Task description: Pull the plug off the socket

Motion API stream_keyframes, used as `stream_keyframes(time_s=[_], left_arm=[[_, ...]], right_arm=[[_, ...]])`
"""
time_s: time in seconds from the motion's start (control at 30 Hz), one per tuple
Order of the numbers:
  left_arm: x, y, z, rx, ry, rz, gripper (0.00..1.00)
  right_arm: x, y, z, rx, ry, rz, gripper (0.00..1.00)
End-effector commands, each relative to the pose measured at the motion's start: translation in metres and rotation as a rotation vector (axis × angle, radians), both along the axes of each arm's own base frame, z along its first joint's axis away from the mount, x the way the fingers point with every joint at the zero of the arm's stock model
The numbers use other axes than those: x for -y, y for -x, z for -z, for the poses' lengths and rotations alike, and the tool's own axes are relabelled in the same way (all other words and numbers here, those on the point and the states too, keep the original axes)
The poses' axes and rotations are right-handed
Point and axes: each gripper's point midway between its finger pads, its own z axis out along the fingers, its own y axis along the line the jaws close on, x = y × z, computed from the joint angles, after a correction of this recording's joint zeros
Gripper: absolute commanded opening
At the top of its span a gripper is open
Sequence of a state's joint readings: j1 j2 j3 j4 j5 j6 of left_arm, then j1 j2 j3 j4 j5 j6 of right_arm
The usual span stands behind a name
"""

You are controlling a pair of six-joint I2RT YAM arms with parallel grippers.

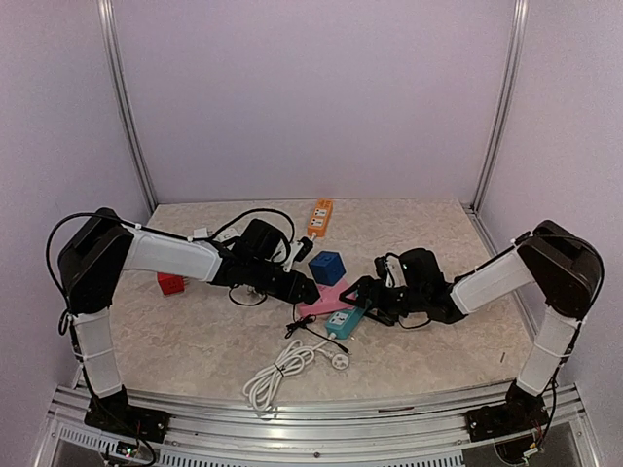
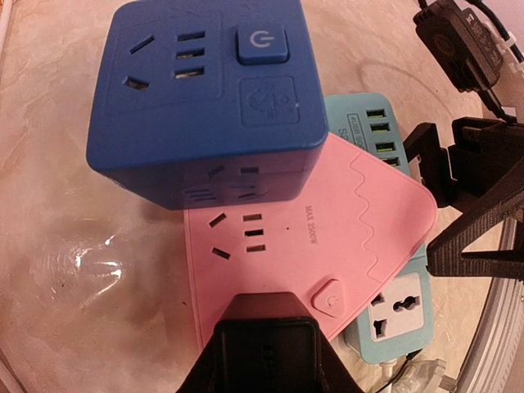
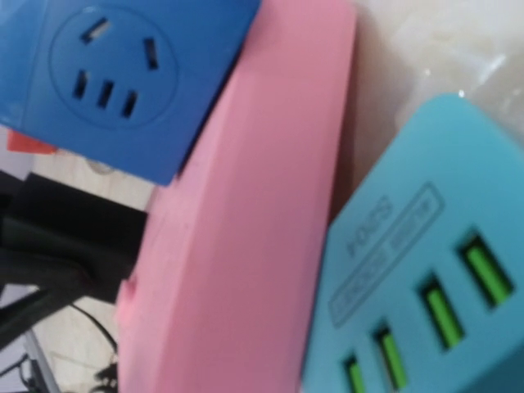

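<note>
Left wrist: glossy blue cube socket [image 2: 196,90], flat pink socket [image 2: 327,237].

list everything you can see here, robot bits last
blue cube socket: one, blue, at pink block's far edge
pink flat socket block: one, pink, table centre
teal power strip: one, teal, beside the pink block
orange power strip: one, orange, far centre
red block: one, red, left side
white coiled cable: one, white, near edge
black cable: one, black, by teal strip
left gripper: one, black, at the pink block
right gripper: one, black, at the teal strip
</note>
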State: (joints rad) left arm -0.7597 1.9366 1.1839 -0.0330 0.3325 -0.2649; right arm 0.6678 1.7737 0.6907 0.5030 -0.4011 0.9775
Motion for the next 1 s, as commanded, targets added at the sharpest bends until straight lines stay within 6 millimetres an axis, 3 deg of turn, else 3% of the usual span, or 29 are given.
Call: stream_keyframes(time_s=[0.0, 0.37, 0.67, 0.8, 0.97], left_arm=[[0.029, 0.029, -0.012, -0.001, 0.083, 0.107, 0.10], [0.032, 0.035, -0.015, 0.009, 0.097, 0.125, 0.08], [0.031, 0.037, -0.024, 0.037, 0.095, 0.127, 0.08], [0.028, 0.035, -0.033, 0.058, 0.097, 0.110, 0.08], [0.025, 0.031, -0.050, 0.075, 0.130, 0.091, 0.08]], right_arm=[[-0.018, -0.003, -0.012, 0.006, -0.121, -0.025, 0.96], [-0.016, -0.013, -0.006, -0.049, -0.249, 0.075, 0.90], [-0.013, -0.014, 0.011, -0.091, -0.258, 0.107, 0.75], [-0.007, -0.012, 0.018, -0.111, -0.272, 0.125, 0.67], [0.000, -0.010, 0.028, -0.131, -0.247, 0.151, 0.64]])
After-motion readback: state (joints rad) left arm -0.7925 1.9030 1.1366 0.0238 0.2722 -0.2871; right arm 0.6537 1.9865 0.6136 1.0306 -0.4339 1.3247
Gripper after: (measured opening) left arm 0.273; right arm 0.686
